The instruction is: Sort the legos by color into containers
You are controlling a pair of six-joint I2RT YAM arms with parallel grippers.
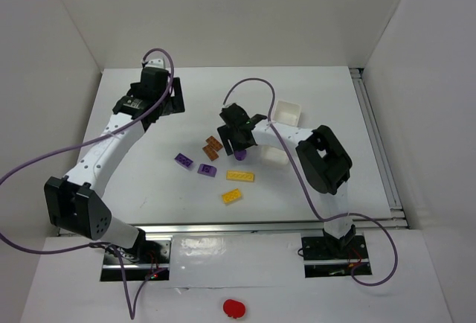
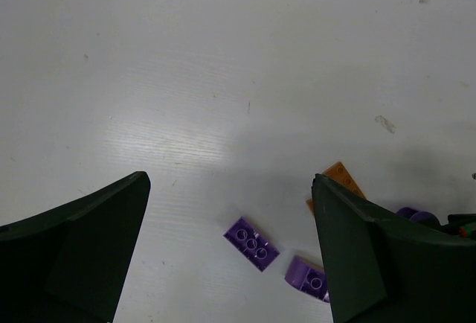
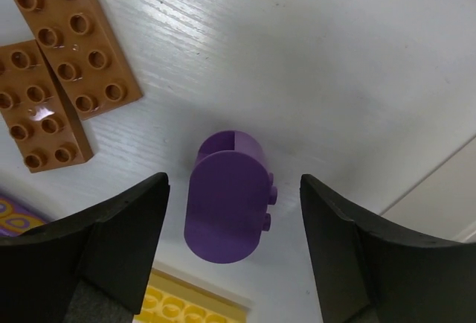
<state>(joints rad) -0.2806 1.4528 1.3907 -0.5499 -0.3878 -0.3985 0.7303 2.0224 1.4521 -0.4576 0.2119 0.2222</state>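
Right wrist: downward-pointed claw (image 3: 234, 222) straddles purple lego (image 3: 227, 208), not touching.

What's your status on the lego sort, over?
Left gripper open, empty, over bare table. Right gripper open, fingers straddling purple brick on edge, gaps both sides. Two brown bricks alongside, clear of fingers.

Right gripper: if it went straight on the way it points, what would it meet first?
Most likely the purple lego, which stands on edge midway between the jaws of the right gripper, with a gap on each side. Below it is the table. How far off it is cannot be judged.
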